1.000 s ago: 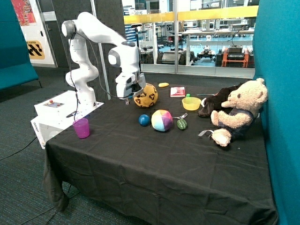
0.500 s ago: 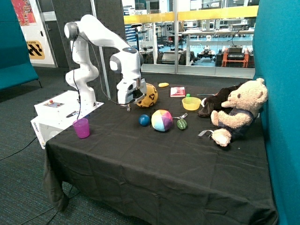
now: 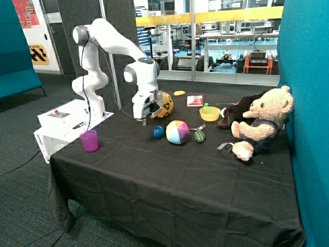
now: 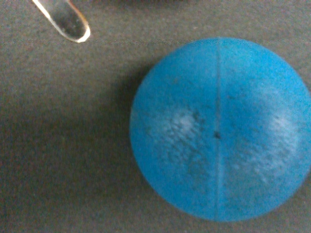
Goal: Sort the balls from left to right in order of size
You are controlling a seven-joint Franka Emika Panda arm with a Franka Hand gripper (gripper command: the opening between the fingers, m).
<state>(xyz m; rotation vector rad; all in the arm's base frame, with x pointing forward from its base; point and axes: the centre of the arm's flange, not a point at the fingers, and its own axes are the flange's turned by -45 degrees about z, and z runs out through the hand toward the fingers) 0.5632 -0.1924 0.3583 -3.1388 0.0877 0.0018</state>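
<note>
**Robot hand hangs over the little blue ball**

The end effector [image 3: 144, 121] hangs just above the small blue ball [image 3: 158, 131] on the dark worktop [image 3: 169, 175]. I cannot tell if it is open or closed. The pastel ball [image 3: 177, 132] sits beside the blue one. The big yellow ball [image 3: 165, 104] is behind the arm.

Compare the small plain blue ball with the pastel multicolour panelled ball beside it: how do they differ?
The small plain blue ball is clearly smaller than the pastel multicolour panelled ball. The blue one is a single colour with a thin seam; the panelled one mixes pink, yellow and blue patches. The blue ball lies nearer the tool, which hangs just above it. Both are round and rest on the black tablecloth.
</note>
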